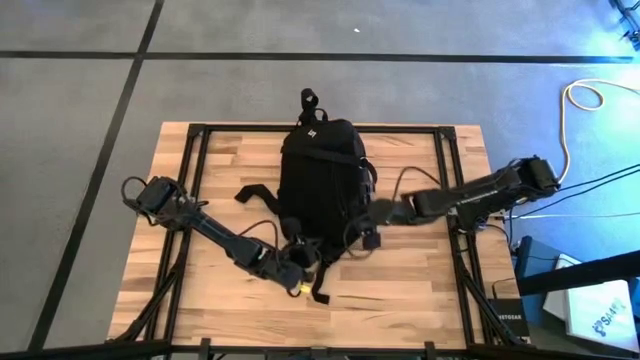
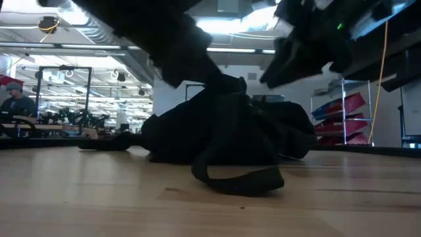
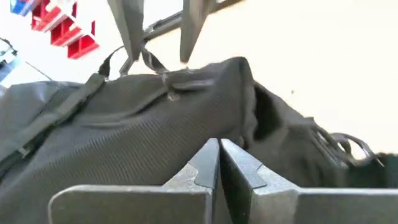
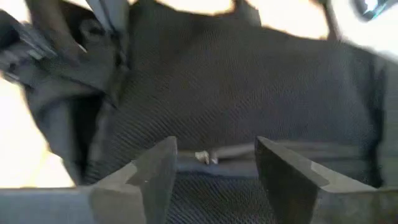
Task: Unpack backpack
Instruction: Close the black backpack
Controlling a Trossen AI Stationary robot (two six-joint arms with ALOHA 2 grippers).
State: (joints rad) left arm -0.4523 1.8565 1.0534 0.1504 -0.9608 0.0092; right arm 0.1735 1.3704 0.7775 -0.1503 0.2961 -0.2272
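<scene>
The black backpack (image 1: 320, 175) lies flat in the middle of the wooden table, its top loop handle (image 1: 308, 100) toward the far edge. My left gripper (image 1: 298, 262) is at the backpack's near end. In the left wrist view its fingers (image 3: 219, 163) are shut, right before the ribbed fabric (image 3: 124, 130). My right gripper (image 1: 368, 238) is at the backpack's near right side, slanting down. It stands open (image 4: 214, 168), one finger on each side of a small pale zipper pull (image 4: 205, 157) on the fabric. My left gripper has its shut fingertips close up against the backpack's fabric (image 3: 205, 134) at its near end. The fingers themselves hide the spot, so I cannot tell whether they touch or pinch anything. My right gripper stands over the zipper line; whether it touches, I cannot tell.
A black strap loop (image 2: 237, 178) lies on the table before the backpack, and another strap (image 1: 250, 193) trails to its left. A small yellow thing (image 1: 297, 288) shows by my left gripper. Bare wood lies at the near edge (image 1: 400, 310). A person (image 2: 16, 105) sits far behind.
</scene>
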